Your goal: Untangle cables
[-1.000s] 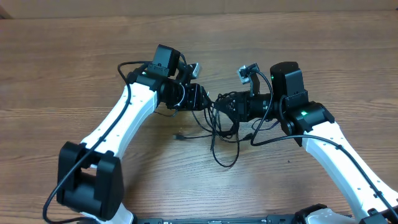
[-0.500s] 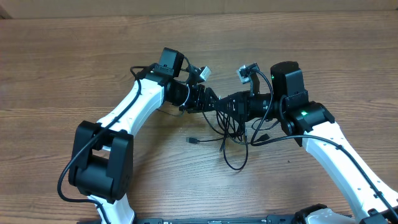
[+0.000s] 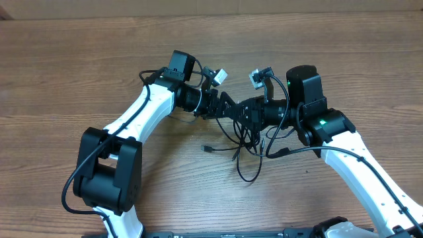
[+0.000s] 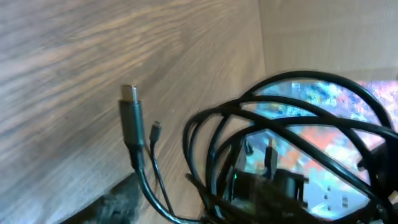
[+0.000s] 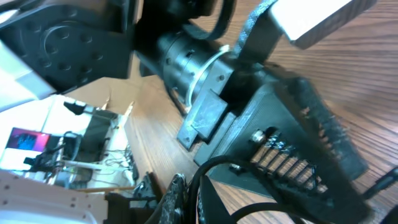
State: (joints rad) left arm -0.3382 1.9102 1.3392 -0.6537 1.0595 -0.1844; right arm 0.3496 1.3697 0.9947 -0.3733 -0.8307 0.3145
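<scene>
the left gripper (image 3: 228, 110) and right gripper (image 3: 250, 114) are facing tip to tip over the wooden table (image 3: 66, 66), crowding the cables (image 3: 244, 142) bunching between and below them; 1 plug (image 3: 207, 149) is lying just left. the right gripper is shut, but both arms are blocking any clear view of whether the left gripper is spread or pinching, so i cannot tell.

Cables (image 3: 243, 135) between left pincer (image 3: 229, 110), right pincer (image 3: 245, 114)

Overhead: even, diffuse light. The counter (image 3: 66, 66) is uniformly bright, with faint soft shadows close under the arms (image 3: 142, 112).
Left wrist: cables (image 4: 249, 124) near the lens are soft, with a bright colourful blur behind.
Right wrist: out of focus towards the edges. The white housing (image 5: 323, 18) is glaring.
</scene>
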